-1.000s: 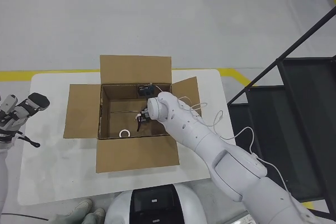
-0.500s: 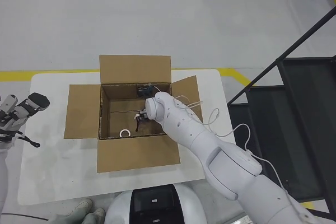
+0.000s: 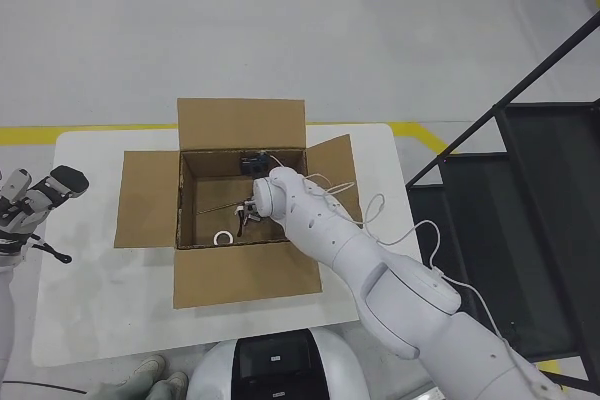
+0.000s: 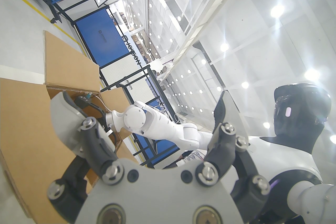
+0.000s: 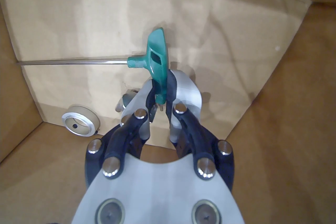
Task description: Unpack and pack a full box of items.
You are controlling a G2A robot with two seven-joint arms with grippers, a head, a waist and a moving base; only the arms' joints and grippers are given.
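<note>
An open cardboard box stands on the white table with its flaps spread out. My right gripper is down inside it, shut on the lower end of a green T-handle hex key. The key's long steel shaft runs sideways just above the box floor. A silver ring lies on the floor by the near wall, left of the gripper; it is the white ring in the top view. My left gripper is out by the table's left edge, open and holding nothing.
A small grey part lies half hidden behind the right fingers. The near flap and left flap stick out above the table. A black metal rack stands off the table's right side.
My right gripper has shifted a little to the left and toward the near wall of the box, and has just closed on the hex key. The left arm has not moved.
</note>
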